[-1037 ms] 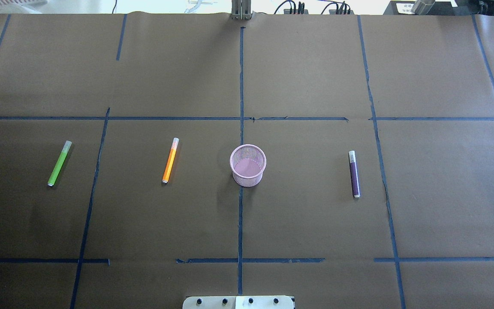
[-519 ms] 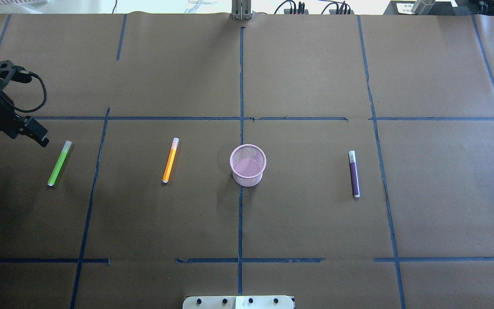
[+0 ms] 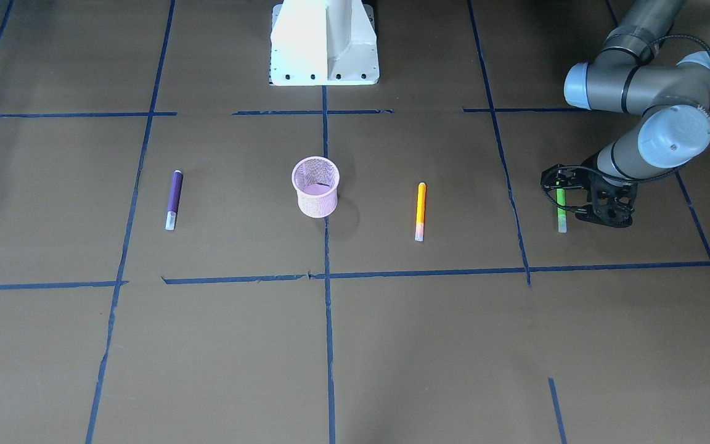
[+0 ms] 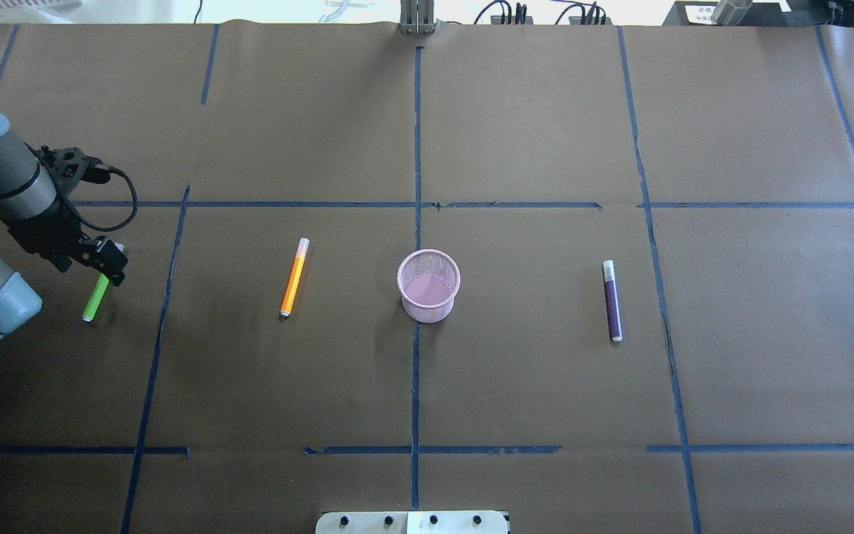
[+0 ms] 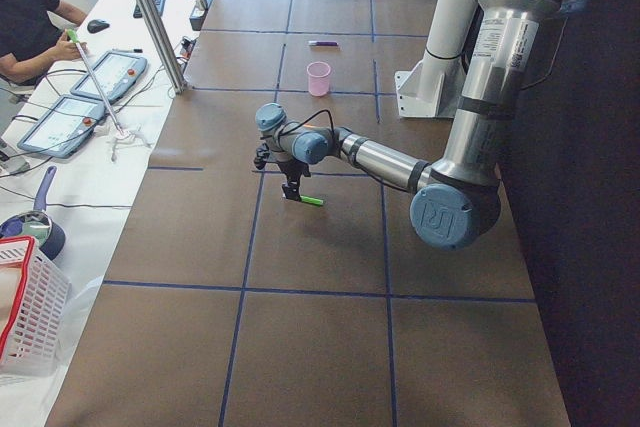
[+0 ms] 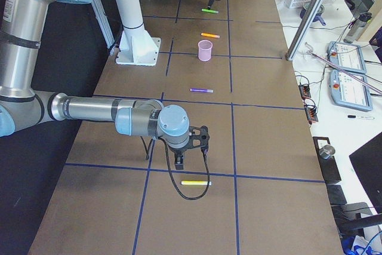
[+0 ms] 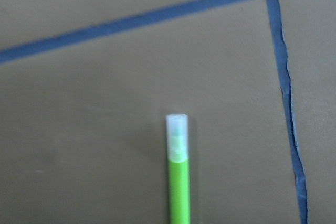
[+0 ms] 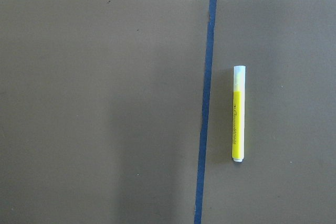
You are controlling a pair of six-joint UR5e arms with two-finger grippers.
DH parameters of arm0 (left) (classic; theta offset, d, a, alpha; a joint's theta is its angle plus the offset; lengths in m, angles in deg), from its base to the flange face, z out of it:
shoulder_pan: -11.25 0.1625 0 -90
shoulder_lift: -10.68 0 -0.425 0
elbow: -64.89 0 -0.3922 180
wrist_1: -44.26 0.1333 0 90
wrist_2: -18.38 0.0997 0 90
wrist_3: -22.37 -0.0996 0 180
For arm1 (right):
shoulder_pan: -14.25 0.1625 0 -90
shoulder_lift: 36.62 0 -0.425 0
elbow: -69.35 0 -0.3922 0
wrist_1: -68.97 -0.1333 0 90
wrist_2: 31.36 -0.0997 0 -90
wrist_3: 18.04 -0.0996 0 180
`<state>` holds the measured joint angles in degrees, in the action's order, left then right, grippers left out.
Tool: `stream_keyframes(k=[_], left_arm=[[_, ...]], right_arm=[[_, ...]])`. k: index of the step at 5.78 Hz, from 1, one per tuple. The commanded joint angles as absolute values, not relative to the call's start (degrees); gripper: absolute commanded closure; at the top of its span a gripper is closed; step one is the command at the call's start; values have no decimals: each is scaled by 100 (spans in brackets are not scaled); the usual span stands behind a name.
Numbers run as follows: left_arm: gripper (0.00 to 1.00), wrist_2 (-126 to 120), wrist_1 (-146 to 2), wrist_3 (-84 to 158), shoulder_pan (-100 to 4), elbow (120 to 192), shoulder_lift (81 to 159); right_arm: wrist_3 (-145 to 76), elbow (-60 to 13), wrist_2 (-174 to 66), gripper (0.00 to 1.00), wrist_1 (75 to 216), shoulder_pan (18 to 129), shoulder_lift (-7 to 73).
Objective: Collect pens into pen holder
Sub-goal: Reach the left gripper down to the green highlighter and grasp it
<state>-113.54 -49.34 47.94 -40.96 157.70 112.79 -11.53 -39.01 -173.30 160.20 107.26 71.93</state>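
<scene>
The pink mesh pen holder (image 4: pixel 429 285) stands upright mid-table. The orange pen (image 4: pixel 293 278) lies to its left and the purple pen (image 4: pixel 611 300) to its right. The green pen (image 4: pixel 95 300) lies at the far left. My left gripper (image 4: pixel 108 265) hangs open just over the green pen's capped end, not touching it. The left wrist view shows that pen (image 7: pixel 178 182) with no fingers in frame. My right gripper (image 6: pixel 179 160) shows only in the exterior right view, low over the table's near end; I cannot tell whether it is open or shut.
A yellow marker (image 8: pixel 239 114) lies on the paper next to a blue tape line, close below the right gripper; it also shows in the exterior right view (image 6: pixel 196 182). The robot's white base (image 3: pixel 324 43) stands in front of the holder. Blue tape lines grid the brown table.
My left arm has come in from the left edge and moved right and down until its gripper is over the green pen's cap. The pens and the holder have not moved.
</scene>
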Motion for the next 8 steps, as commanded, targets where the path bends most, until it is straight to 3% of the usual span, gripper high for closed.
stream_keyframes(k=[1, 4, 6, 8], left_arm=[[6, -11346, -4935, 4821, -4051, 15560, 11325], [12, -11337, -4943, 4786, -4051, 15243, 11553], [29, -11337, -4943, 4777, -4034, 15190, 11562], [32, -11328, -4970, 4777, -3999, 15111, 11614]], right_arm=[[-1153, -3901, -17330, 0, 16029, 10724, 7201], [-1162, -3884, -17330, 0, 16029, 10715, 7202], [-1162, -3884, -17330, 0, 16029, 10715, 7202], [-1162, -3884, -17339, 0, 16029, 10706, 7202]])
